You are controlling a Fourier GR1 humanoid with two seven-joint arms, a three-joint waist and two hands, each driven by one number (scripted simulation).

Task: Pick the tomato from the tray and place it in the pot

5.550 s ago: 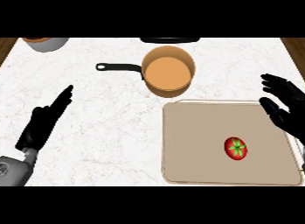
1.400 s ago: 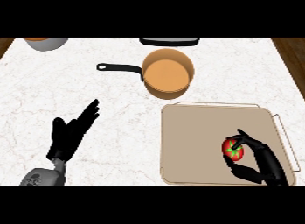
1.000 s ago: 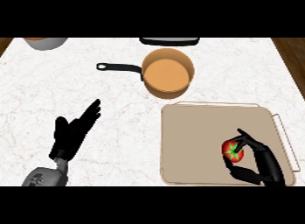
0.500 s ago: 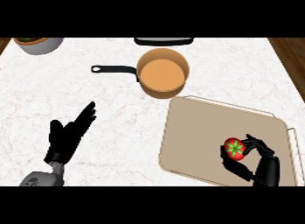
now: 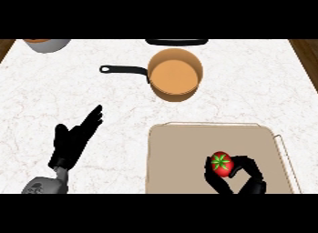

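Right hand [image 5: 240,183] has come in, pinching tomato [image 5: 221,164] over tray [image 5: 185,154]; left hand [image 5: 70,143] spread.

A strip of bare surface [image 5: 242,109] is lying open between the pot [image 5: 176,75] and the tray [image 5: 188,145] below it, leaving a free way from the tomato [image 5: 221,163], in the right hand's [image 5: 245,184] fingers, to the pot's mouth. The pot's handle [image 5: 123,69] is sticking out left. A dark pan [image 5: 176,42] is sitting just behind the pot.
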